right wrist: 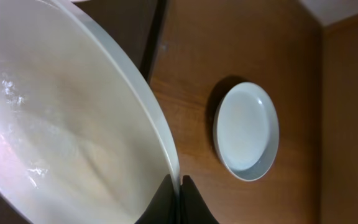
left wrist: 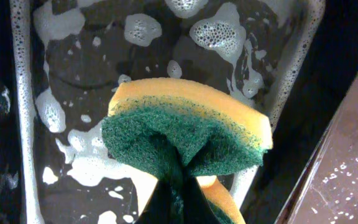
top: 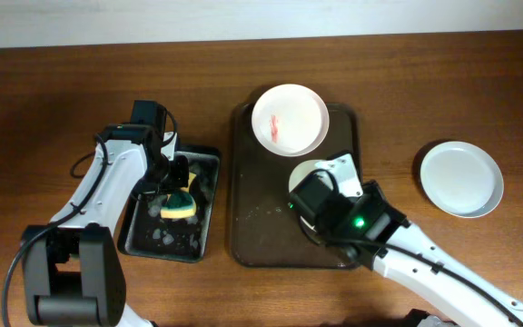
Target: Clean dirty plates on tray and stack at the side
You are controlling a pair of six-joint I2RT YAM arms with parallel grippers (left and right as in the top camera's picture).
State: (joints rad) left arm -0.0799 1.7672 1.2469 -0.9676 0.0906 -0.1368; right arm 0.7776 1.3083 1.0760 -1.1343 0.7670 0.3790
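**Both grippers full: sponge on the left, plate on the right**

The left gripper (left wrist: 174, 198) has its jaws pressed nearly together on the green scouring side of a sponge (left wrist: 185, 134), squeezing it into a fold, with the yellow foam bulging above. It hangs over a small black tray (left wrist: 23, 124) streaked with white suds, which lies just left of the brown tray (top: 243, 232) on the wooden table (top: 62, 82).

The right gripper (right wrist: 179, 190) pinches the rim of the held plate (right wrist: 61, 124), its two dark fingers closed to a thin gap with the white edge between them. Wet streaks show on the plate's face. From overhead this plate sits over the near half of the brown tray, largely hidden by the right arm's wrist; it is lifted clear of the tray.

At the far end of the brown tray lies a smeared plate (top: 289, 119), a small red mark in its middle, close to the held one. A third, clean plate (top: 460, 178) rests on the bare table, well apart to the right of the tray. Droplets speckle the brown tray's floor.
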